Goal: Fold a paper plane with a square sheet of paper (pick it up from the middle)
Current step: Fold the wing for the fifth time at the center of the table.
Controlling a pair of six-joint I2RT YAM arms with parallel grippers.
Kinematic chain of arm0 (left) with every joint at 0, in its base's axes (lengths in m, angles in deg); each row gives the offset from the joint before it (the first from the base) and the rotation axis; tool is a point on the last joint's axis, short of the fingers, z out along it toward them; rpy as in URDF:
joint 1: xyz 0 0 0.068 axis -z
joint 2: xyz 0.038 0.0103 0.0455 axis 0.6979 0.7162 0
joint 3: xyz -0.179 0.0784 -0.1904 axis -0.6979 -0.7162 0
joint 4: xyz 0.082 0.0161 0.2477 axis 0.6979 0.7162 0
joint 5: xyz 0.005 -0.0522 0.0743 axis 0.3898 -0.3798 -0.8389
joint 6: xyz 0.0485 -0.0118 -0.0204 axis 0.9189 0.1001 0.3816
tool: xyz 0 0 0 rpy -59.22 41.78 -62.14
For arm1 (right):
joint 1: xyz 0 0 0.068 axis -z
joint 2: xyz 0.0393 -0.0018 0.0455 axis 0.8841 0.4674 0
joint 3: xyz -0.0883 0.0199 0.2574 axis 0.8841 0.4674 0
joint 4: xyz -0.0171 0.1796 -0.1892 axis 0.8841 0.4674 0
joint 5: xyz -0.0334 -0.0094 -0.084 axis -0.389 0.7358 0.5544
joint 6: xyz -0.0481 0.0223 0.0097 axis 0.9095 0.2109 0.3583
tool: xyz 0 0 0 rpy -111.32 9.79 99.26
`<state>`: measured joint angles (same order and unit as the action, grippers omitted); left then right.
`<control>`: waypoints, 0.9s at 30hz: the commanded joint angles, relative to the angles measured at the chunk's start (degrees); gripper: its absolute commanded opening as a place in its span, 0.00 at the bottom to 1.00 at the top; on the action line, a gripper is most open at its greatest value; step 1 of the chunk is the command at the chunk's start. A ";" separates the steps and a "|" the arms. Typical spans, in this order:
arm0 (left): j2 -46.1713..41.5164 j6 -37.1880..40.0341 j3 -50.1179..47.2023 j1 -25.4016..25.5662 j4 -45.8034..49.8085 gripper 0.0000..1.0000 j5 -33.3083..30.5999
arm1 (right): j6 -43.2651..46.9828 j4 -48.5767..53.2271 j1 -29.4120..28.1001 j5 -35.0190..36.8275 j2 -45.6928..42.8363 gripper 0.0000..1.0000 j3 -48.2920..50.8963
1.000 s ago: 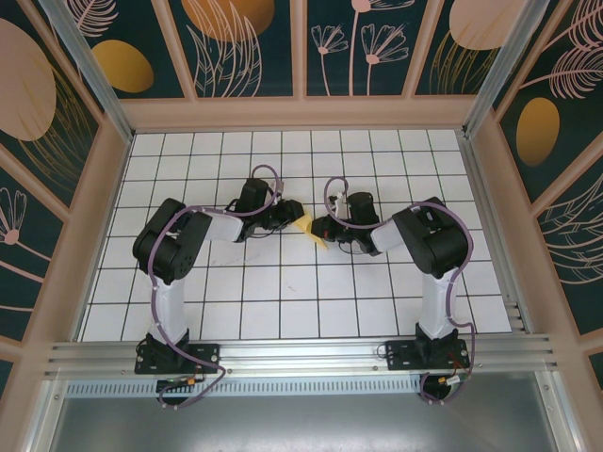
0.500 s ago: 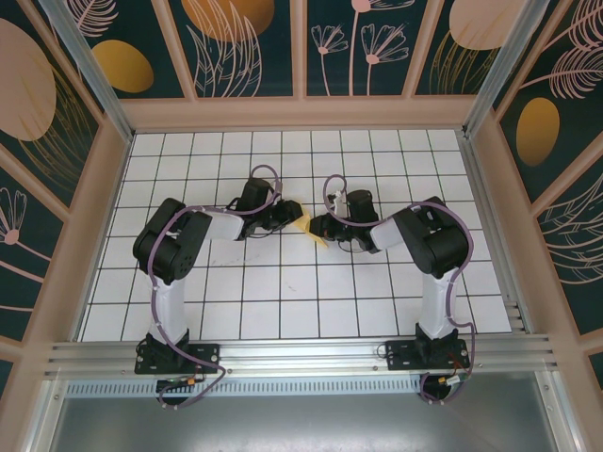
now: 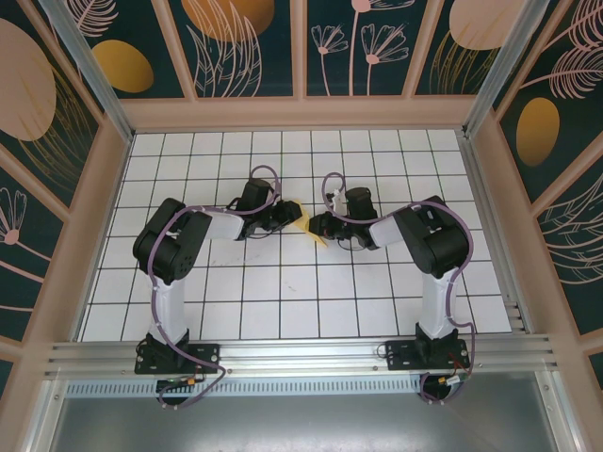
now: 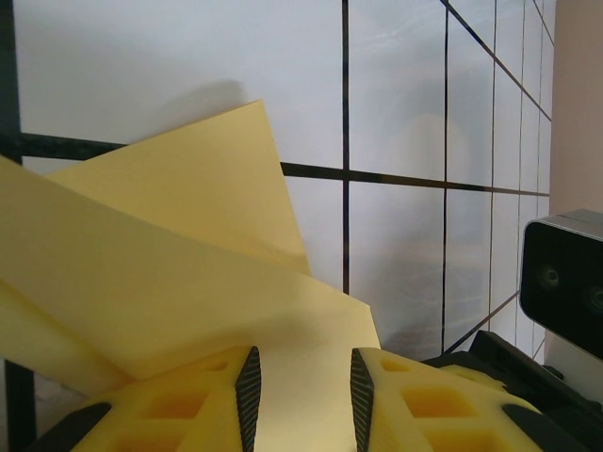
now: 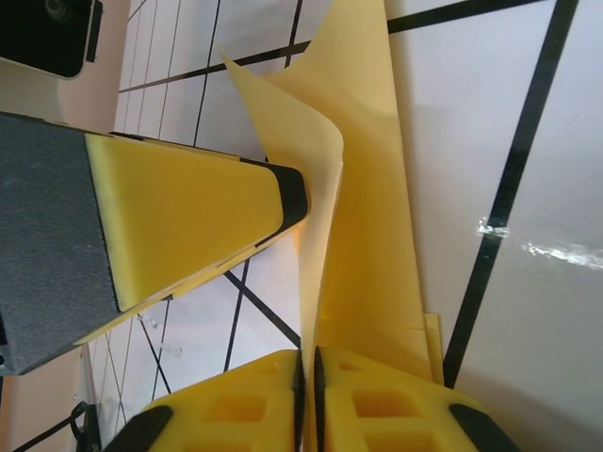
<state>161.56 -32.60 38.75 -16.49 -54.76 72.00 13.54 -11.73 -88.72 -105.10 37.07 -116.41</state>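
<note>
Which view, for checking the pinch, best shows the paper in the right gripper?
Right wrist: the right gripper is shut on the paper. Left wrist shows folded flaps; top external, a small yellow sliver.

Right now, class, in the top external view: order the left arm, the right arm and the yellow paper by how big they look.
1. The left arm and the right arm: alike, tied.
2. The yellow paper: far smaller, a sliver between them.

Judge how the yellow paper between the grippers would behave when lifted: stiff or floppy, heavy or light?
Probably floppy: the paper curls over above the right gripper pinching it. Likely very light, since a narrow pinch seems enough to hold it. Its overlapping folded layers may stiffen it slightly.
</note>
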 commanded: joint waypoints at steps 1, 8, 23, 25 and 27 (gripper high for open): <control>-0.27 1.06 1.49 0.27 1.63 0.33 -0.62 | 1.48 2.87 0.48 0.86 1.10 0.08 -1.01; -2.88 0.42 0.58 0.27 -1.86 0.34 2.08 | 1.31 4.88 0.48 1.14 2.03 0.03 -1.79; -3.95 0.51 -4.18 0.44 -6.23 0.34 4.34 | -1.90 7.33 0.63 -0.84 3.61 0.01 -4.33; -3.26 0.74 -3.57 0.44 -5.83 0.34 4.29 | -1.94 8.16 0.72 -0.73 3.86 0.01 -4.68; -2.54 0.99 -2.75 0.53 -5.35 0.34 4.67 | -1.86 8.83 0.74 -0.63 4.11 0.01 -4.98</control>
<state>157.06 -32.60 34.73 -16.47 -59.64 75.28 11.96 -6.51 -88.35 -106.48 38.91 -120.41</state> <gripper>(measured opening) 0.343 0.030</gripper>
